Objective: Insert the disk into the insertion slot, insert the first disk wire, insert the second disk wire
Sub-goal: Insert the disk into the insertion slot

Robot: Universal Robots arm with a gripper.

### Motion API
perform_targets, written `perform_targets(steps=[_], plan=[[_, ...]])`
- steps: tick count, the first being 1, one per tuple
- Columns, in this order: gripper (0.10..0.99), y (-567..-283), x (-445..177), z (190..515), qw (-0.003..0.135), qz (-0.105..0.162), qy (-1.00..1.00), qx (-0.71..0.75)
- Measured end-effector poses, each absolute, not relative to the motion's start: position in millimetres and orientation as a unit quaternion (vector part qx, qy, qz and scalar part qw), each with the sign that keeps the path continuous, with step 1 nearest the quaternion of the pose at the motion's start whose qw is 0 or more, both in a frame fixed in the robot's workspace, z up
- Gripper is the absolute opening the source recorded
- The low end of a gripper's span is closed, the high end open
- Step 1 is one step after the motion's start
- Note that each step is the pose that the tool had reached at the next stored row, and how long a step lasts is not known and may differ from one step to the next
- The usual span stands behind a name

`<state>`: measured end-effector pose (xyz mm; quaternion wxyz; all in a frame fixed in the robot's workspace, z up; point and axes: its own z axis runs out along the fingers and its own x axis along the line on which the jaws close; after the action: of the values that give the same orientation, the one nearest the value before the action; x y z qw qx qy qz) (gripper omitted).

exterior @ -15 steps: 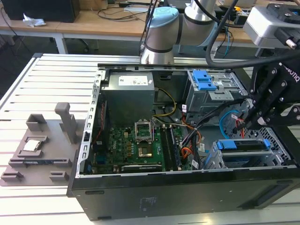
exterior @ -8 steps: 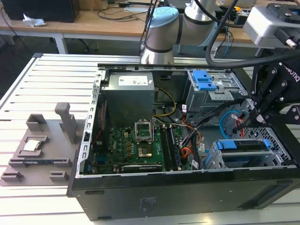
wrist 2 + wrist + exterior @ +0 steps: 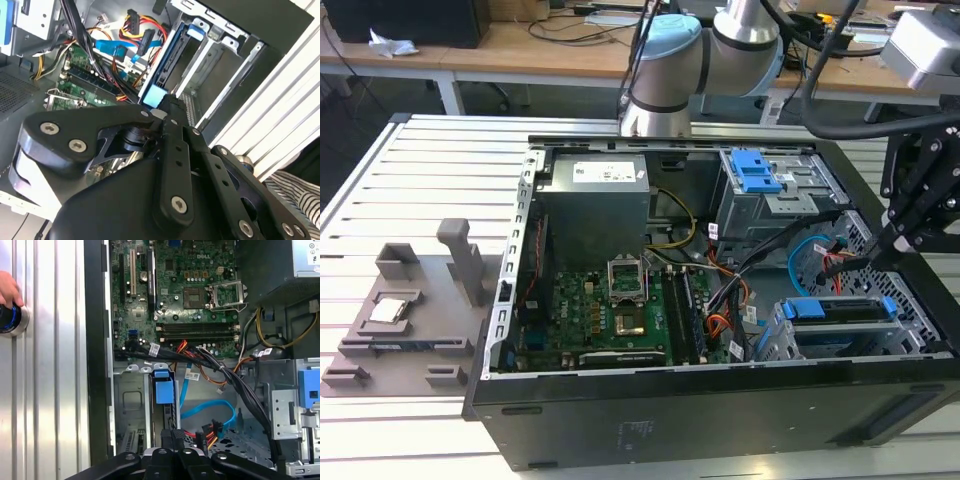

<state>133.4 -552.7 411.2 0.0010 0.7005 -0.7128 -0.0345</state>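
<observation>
Fingers (image 3: 166, 438) seemingly closed; cables (image 3: 235, 385) crowd disk (image 3: 164, 390).

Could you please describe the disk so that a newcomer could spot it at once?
In the open case, go to the low silver cage at the exterior view's right, near corner. The disk sits in it, framed in bright blue; the taller grey bay behind has only a blue clip.
</observation>
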Motion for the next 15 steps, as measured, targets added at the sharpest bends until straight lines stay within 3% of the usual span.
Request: perform_targets(steps=[15], plan=[[0.106, -552.7, 145.8, 403.4, 0.002, -0.035, -0.713, 0.7]])
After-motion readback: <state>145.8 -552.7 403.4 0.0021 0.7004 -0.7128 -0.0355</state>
